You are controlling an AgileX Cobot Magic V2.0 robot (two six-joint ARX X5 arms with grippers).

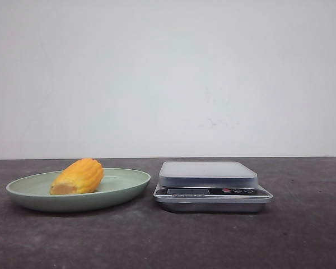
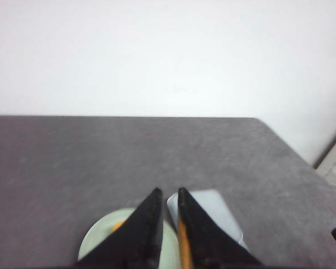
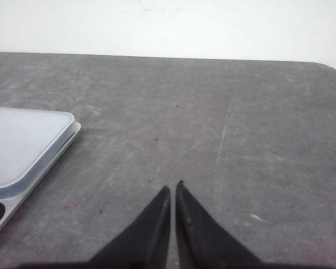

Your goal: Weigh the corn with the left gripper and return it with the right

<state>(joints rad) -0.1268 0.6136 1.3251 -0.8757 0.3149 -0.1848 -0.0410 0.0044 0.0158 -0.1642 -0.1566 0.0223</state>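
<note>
Table [image 1: 302, 241]: dark grey, fills the lower part of the front view. Scale [image 1: 211, 186]: centre-right of that frame, platform bare, display not readable. Plate [image 1: 22, 193]: pale green, lower left, just beside the scale. Corn [image 1: 78, 176]: lies on its side on the plate, pale cut end toward the frame's left.

Left gripper [image 2: 168, 193]: bottom centre of the left wrist view, above plate and scale, fingers nearly together, holding nothing. Right gripper [image 3: 173, 188]: bottom centre of its view, over bare table beside the scale, fingers nearly closed, empty.

Assessment: the weighing and return appear done. Nothing of the job appears to remain.
</note>
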